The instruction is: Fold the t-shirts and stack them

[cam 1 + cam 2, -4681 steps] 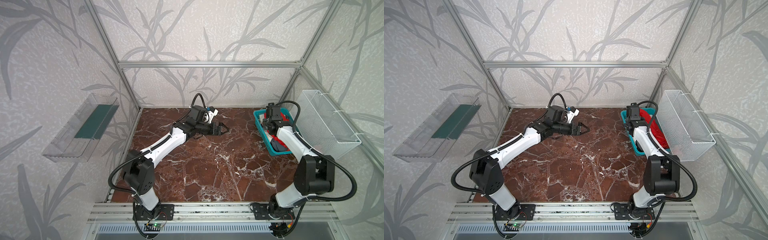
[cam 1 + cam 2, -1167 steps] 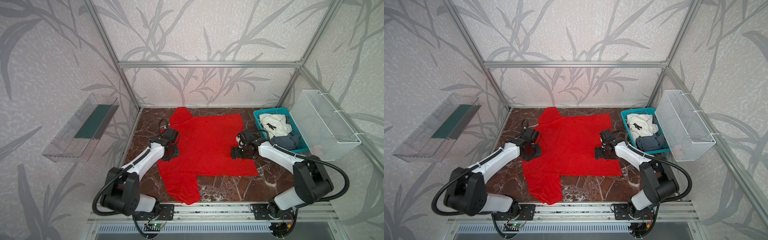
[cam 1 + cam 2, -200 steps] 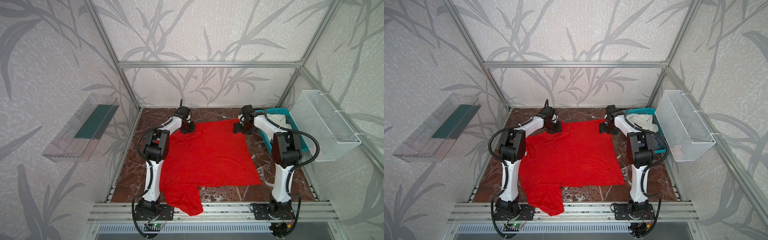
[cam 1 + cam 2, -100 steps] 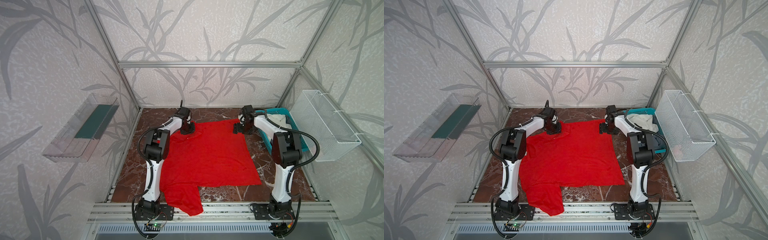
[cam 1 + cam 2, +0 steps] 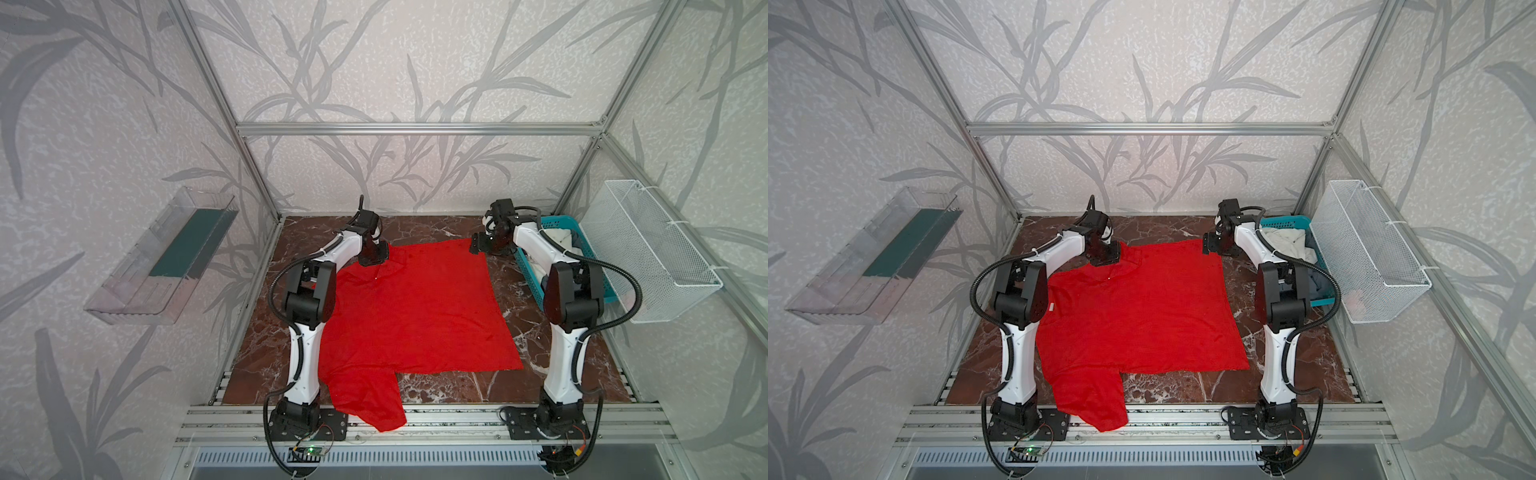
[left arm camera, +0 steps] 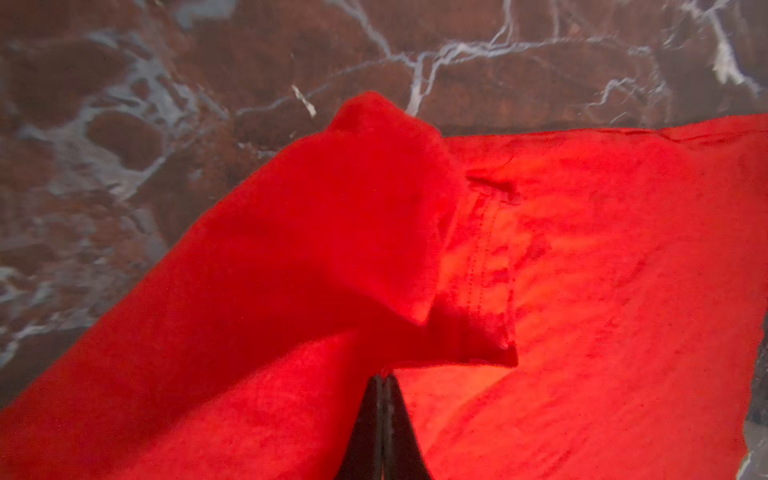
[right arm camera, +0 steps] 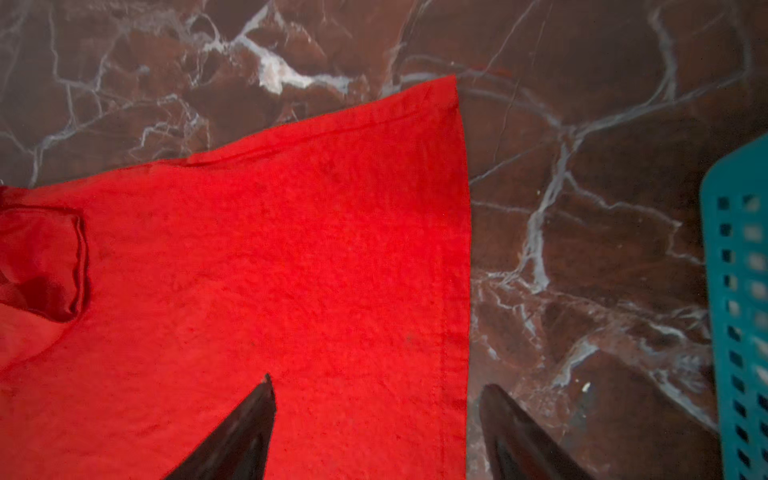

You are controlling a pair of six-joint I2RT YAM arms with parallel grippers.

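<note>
— At the far edge of the table (image 5: 540, 332), what is the status of each gripper?

— Left gripper (image 6: 381, 382): fingers pressed together, pinching a fold of the red t-shirt (image 5: 415, 307) at its far-left sleeve. Right gripper (image 7: 376, 415): fingers spread, straddling the far-right corner of the same garment, one finger over cloth and one over bare marble. It holds nothing.

— Where are the task items?

— Red t-shirt: spread across the middle of the table, with its near-left sleeve draped over the near edge. White t-shirt (image 5: 1285, 241) and grey-blue t-shirt (image 5: 1316, 282): crumpled in the teal basket (image 5: 1287, 219) at the far right.

— How far along is the task?

— Early stage, by assessment. Done: one garment laid out on the table. Only the pinched sleeve is turned up, and no finished fold is visible. Outstanding: fold the red t-shirt, then unload, spread and fold the other two, then stack all three. No stack exists yet.
</note>
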